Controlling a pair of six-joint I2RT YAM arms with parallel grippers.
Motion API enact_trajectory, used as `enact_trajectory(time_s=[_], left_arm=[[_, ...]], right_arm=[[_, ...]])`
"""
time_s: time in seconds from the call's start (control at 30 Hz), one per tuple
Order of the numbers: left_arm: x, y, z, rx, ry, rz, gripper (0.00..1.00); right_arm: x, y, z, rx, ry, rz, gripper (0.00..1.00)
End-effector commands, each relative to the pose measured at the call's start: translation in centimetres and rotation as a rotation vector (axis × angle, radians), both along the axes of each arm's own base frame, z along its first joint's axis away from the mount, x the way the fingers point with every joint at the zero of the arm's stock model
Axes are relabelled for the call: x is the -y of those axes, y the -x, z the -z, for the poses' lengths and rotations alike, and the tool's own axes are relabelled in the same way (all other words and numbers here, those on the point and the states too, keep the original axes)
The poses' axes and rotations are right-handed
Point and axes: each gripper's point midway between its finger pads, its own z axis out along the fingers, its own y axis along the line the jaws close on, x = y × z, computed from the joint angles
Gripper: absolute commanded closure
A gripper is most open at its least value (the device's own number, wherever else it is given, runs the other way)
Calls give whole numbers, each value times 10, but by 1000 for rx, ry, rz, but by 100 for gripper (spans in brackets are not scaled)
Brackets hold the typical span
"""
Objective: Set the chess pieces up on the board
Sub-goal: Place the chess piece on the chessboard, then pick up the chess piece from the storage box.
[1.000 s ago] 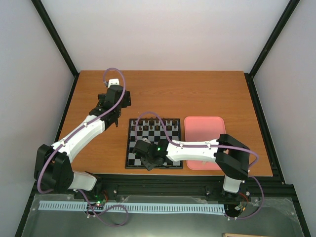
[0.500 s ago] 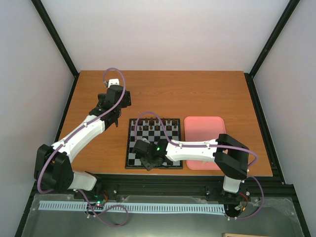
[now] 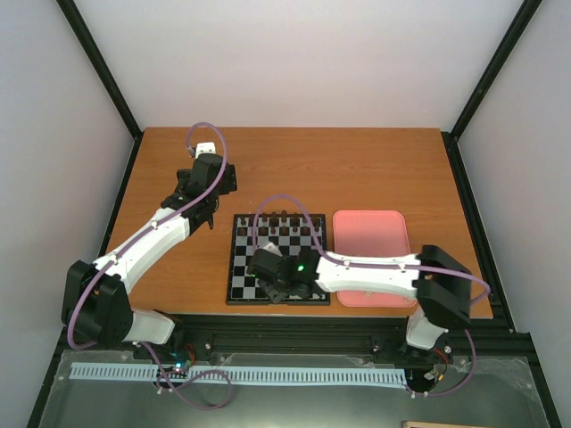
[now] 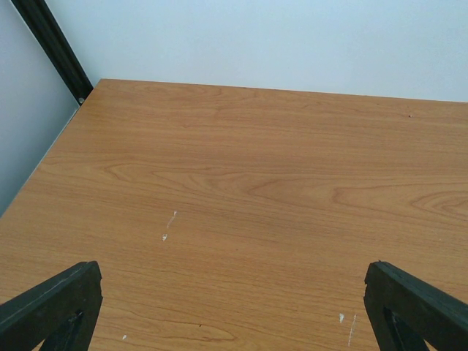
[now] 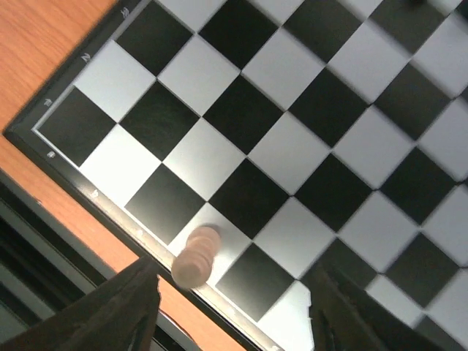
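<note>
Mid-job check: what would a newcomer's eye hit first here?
The right gripper hangs over the near edge of the chessboard, jaws open, a lone pale chess piece on a white edge square below. A pink tray lies right of the chessboard; the left gripper hovers open over the wooden table.

Overhead view and close right-wrist view share the board (image 3: 243, 270).

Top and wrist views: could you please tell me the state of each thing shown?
Left gripper: open, empty, over bare table.
Right gripper: open, above the board near edge.
Pale piece: standing on a white edge square, ungripped.
Dark pieces: standing along the far rows.
Pink tray: a pale piece partly visible.
</note>
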Motion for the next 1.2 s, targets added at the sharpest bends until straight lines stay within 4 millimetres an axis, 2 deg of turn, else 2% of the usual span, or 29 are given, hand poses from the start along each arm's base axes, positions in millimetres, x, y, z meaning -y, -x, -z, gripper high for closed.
enact_trajectory(time_s=[0.0,0.1,0.17,0.3,0.37,0.43,0.5,0.6,0.77,0.97,1.17], left_arm=[[2,-2,-16,37,5,2,0],[3,-3,-15,35,7,4,0],[3,-3,-14,31,3,4,0],[3,-3,-14,31,5,4,0],[4,-3,-13,29,6,7,0],[4,-4,-12,27,7,7,0],[5,-4,-12,26,7,7,0],[6,-5,-11,24,8,11,0],[7,-6,-10,23,10,14,0],[7,-7,-8,19,7,12,0],[8,-9,-5,11,2,12,0]], right_arm=[[23,-17,-53,141,-70,86,40],[48,-24,-78,209,-88,157,34],[77,-29,-78,221,-57,237,32],[153,-34,-55,183,24,470,33],[189,-30,-38,137,62,584,34],[216,-22,-22,85,85,686,35],[235,-15,-12,59,90,760,37],[247,-9,-3,40,91,813,38],[255,1,13,2,117,829,39],[261,3,28,-20,110,844,47],[256,-4,27,-17,68,834,56]])
